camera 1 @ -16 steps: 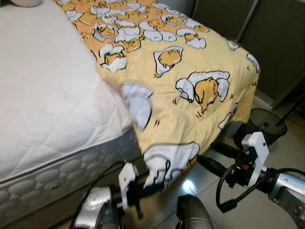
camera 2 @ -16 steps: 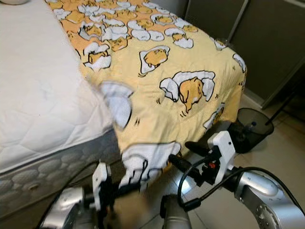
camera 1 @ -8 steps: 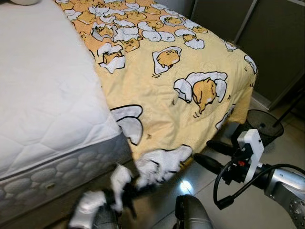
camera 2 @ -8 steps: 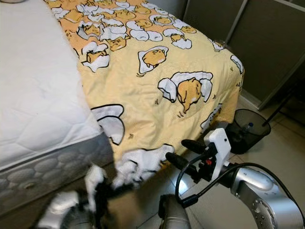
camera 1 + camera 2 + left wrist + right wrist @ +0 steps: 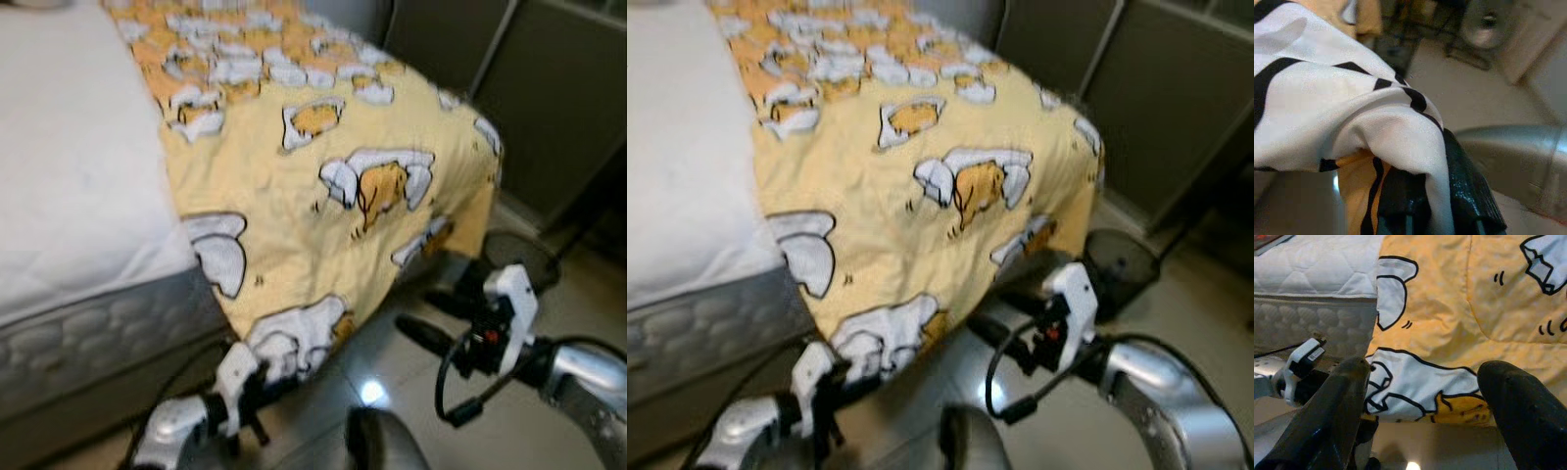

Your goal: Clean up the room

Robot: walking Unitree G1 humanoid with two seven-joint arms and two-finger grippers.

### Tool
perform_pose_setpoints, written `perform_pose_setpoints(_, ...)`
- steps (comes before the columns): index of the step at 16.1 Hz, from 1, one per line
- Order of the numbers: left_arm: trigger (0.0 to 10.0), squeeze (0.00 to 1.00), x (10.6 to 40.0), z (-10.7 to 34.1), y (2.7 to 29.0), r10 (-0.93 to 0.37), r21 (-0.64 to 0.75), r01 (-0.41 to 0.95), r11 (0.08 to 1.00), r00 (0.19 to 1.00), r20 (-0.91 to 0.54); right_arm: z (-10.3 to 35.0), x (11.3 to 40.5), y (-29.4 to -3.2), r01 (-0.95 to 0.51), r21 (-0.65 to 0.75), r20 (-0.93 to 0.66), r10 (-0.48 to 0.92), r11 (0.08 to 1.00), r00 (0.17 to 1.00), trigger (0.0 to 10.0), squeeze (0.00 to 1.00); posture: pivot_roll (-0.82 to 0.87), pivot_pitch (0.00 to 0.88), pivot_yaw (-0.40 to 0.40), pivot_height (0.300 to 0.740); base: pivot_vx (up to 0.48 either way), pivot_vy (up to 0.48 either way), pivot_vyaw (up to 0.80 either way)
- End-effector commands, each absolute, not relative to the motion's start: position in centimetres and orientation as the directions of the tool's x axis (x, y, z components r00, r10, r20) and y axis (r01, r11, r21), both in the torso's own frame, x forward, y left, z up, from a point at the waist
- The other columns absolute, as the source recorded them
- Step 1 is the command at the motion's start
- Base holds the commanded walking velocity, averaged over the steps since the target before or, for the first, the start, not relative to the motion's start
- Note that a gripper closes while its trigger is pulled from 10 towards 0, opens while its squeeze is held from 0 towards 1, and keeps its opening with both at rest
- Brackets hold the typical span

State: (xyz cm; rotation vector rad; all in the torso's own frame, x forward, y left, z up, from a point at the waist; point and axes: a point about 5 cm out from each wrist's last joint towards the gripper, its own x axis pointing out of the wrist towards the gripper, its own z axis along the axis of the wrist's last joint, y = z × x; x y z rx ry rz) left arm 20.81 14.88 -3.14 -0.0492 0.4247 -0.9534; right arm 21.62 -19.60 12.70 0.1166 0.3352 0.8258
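A bedroom with a pale tiled floor point(image 5: 411, 372) and dark wardrobe doors point(image 5: 558, 108): the bed point(image 5: 69, 186) shows bare white mattress on one side, while the yellow egg-print blanket point(image 5: 323, 196) covers the other and hangs over the foot-end corner. The left gripper point(image 5: 257, 387), below that corner, has its fingers pinched on the blanket's drooping hem. The right gripper point(image 5: 436, 318) hovers spread wide and empty, just beside the same hem. The bare mattress lies away toward the robot's left.

Dim, motion-blurred head views (floor glare)
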Motion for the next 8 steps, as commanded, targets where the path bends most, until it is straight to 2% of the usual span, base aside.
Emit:
perform_pose_setpoints(1,0.0,0.0,20.9,-3.3,14.3,-0.792,-0.202,0.785,0.586,0.502,-0.347,12.8,21.6,-19.9,-0.692,0.216,-0.257,0.723,0.689,0.641,10.0,0.0,-0.16,0.0,-0.062,0.622,0.0,0.0,0.0)
perform_pose_setpoints(2,1.6,0.0,21.7,-2.9,14.4,-0.77,-0.165,0.776,0.608,0.527,-0.36,12.7,21.6,-19.9,-0.689,0.216,-0.258,0.721,0.691,0.643,10.0,0.0,-0.16,0.0,-0.061,0.622,0.0,0.0,0.0)
perform_pose_setpoints(3,1.6,0.0,21.7,-2.9,14.4,-0.77,-0.165,0.776,0.608,0.527,-0.36,12.7,21.6,-19.9,-0.689,0.216,-0.258,0.721,0.691,0.643,10.0,0.0,-0.16,0.0,-0.061,0.622,0.0,0.0,0.0)
perform_pose_setpoints(4,10.0,0.0,23.5,-0.9,14.0,-0.791,-0.102,0.801,0.59,0.548,-0.272,12.6,21.7,-19.8,-0.688,0.215,-0.257,0.72,0.693,0.644,10.0,0.0,-0.15,0.0,-0.058,0.622,0.0,0.0,0.0)
perform_pose_setpoints(6,10.0,0.0,25.3,2.2,13.0,-0.817,-0.067,0.817,0.572,0.56,-0.14,12.6,21.7,-19.8,-0.686,0.213,-0.253,0.718,0.695,0.649,10.0,0.0,-0.15,0.0,-0.055,0.622,0.0,0.0,0.0)
perform_pose_setpoints(8,10.0,0.0,25.9,3.3,12.6,-0.795,-0.061,0.794,0.605,0.599,-0.092,12.5,21.6,-19.8,-0.684,0.214,-0.254,0.715,0.698,0.651,10.0,0.0,-0.16,0.0,-0.053,0.622,0.461,0.0,0.0)
